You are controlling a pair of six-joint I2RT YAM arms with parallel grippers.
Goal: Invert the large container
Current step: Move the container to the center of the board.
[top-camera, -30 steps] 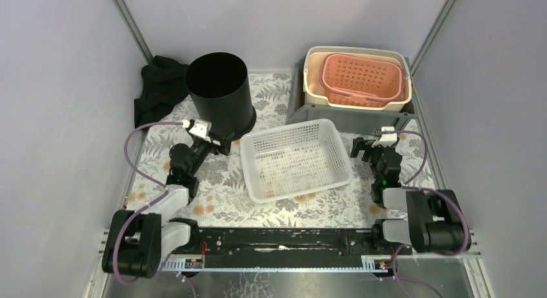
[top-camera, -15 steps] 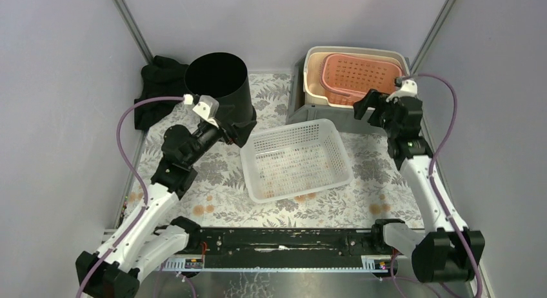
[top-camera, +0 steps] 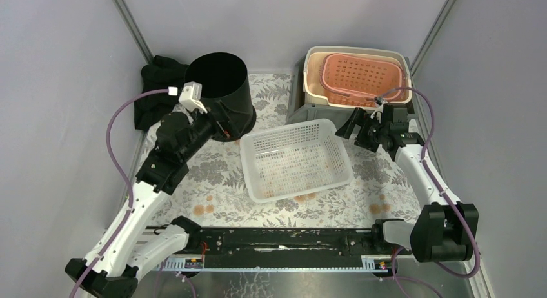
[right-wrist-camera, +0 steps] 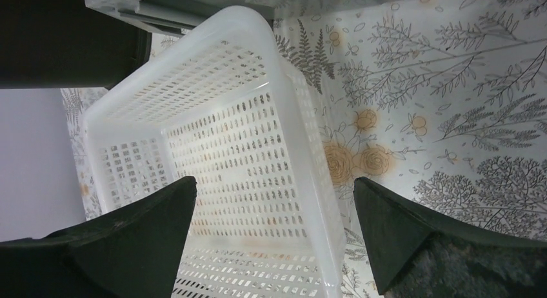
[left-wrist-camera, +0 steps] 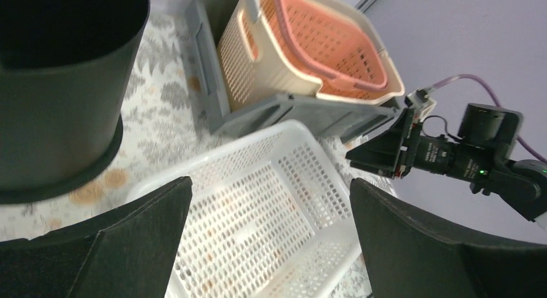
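White perforated plastic basket (top-camera: pixel 293 162), upright on floral desk (top-camera: pixel 371 182); my left hand (top-camera: pixel 221 128) high up by the black bin and right hand (top-camera: pixel 355 130) near the basket's far right corner, both spread wide, empty.

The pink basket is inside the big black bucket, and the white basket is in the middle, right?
Not quite. The top external view shows the pink basket inside the cream basket, not the black bucket. The white basket is in the middle.

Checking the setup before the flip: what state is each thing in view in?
white basket: upright, mouth up, empty.
black bin: upright, mouth up.
gray crate: holds the cream basket.
pink basket: nested inside the cream basket.
black cloth: crumpled, far left corner.
left gripper: open, empty.
right gripper: open, empty.
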